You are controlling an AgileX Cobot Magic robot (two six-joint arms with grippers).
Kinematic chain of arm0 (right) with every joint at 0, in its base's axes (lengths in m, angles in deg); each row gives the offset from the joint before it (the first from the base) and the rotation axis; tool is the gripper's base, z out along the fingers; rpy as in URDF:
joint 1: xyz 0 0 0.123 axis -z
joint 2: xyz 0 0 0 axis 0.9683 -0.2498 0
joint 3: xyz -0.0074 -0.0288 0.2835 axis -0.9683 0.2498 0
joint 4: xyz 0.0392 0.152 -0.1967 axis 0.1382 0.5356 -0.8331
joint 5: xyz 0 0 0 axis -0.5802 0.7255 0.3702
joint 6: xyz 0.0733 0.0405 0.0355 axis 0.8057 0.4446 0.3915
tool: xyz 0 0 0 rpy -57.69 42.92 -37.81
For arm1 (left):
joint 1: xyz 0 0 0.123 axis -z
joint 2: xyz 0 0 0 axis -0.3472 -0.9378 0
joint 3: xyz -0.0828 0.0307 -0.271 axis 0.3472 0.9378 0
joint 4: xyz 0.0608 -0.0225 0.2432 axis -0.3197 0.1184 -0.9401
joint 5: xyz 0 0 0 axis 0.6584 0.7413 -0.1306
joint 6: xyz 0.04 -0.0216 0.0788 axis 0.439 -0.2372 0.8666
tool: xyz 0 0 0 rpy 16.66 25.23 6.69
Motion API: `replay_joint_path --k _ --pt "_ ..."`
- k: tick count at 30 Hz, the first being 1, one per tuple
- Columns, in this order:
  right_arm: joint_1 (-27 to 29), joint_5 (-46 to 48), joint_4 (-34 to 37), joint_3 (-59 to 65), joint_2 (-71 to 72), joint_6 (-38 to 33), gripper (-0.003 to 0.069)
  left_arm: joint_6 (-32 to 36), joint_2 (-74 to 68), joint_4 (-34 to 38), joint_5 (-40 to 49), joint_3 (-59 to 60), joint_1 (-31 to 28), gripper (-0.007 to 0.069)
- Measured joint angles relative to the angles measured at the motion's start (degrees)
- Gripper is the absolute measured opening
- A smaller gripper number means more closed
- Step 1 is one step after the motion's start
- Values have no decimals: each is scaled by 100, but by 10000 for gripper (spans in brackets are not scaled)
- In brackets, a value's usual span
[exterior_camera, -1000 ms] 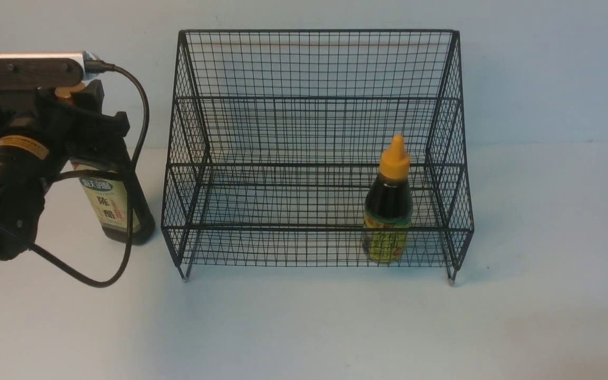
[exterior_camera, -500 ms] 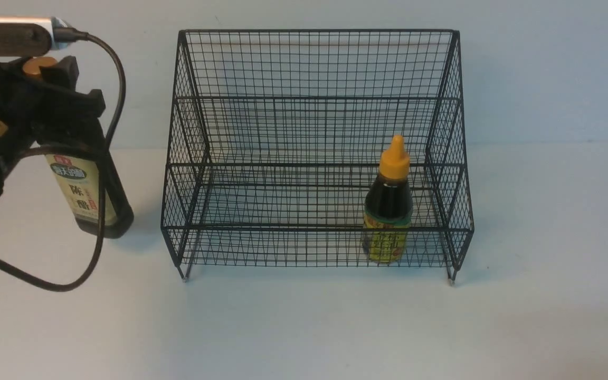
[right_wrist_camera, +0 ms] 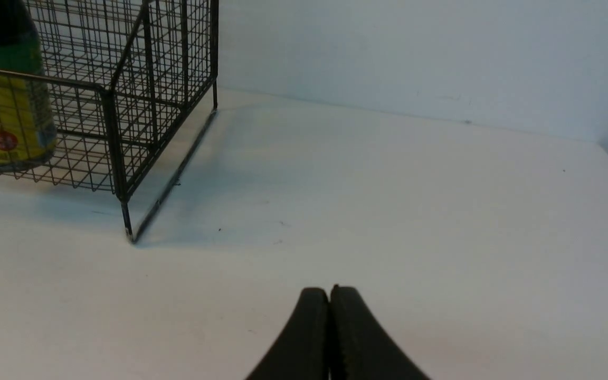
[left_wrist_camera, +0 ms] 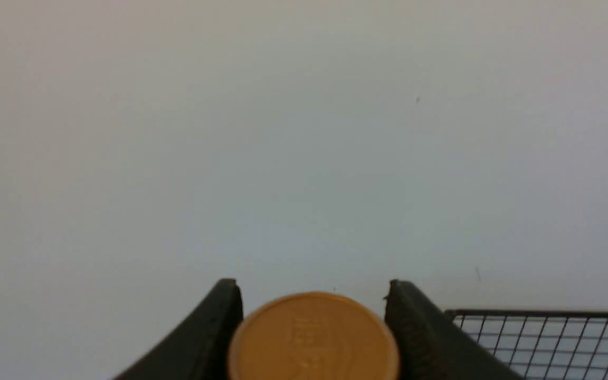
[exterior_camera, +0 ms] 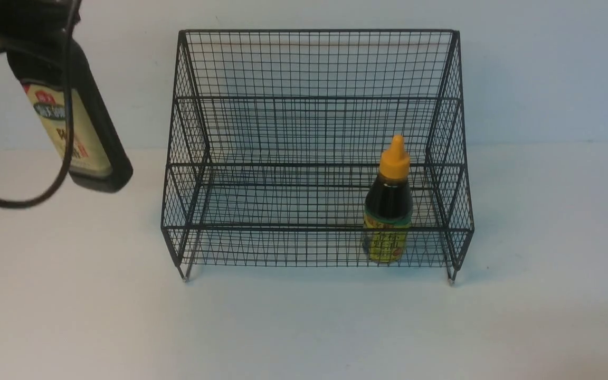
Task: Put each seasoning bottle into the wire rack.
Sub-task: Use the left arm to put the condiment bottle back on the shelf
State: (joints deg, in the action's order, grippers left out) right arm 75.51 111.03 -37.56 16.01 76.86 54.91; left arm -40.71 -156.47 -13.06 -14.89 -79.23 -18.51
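Note:
The tall seasoning bottle [exterior_camera: 69, 134], dark with a cream label, hangs tilted in the air at the far left, its base clear of the table and to the left of the wire rack [exterior_camera: 314, 63]. My left gripper [left_wrist_camera: 312, 285] is shut on its neck, with the gold-brown cap [left_wrist_camera: 313, 340] between the two fingers. The short bottle [exterior_camera: 388, 211], with an orange-yellow nozzle cap and yellow label, stands upright in the rack's lower tier at the right; it also shows in the right wrist view [right_wrist_camera: 3, 105]. My right gripper [right_wrist_camera: 329, 289] is shut and empty, low over the table, right of the rack [right_wrist_camera: 151, 79].
A black cable [exterior_camera: 45, 195] loops down from the left arm in front of the tall bottle. A corner of the rack [left_wrist_camera: 547, 338] shows beside the left fingers. A pale wall stands behind the rack.
The left arm has lifted the tall bottle off the table, up and to the left, and the bottle now tilts. The short bottle and the rack have not moved.

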Motion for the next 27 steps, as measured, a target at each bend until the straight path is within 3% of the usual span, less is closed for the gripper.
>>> replay_joint_path --k 9,19,27 --pt "0 0 0 0 0 0 -13 32 0 23 615 -972 475 311" --pt "0 0 0 0 0 -40 -13 32 -230 264 487 -1366 1316 311" --pt "3 0 0 0 0 -40 -13 32 -810 294 315 -1374 1491 311"
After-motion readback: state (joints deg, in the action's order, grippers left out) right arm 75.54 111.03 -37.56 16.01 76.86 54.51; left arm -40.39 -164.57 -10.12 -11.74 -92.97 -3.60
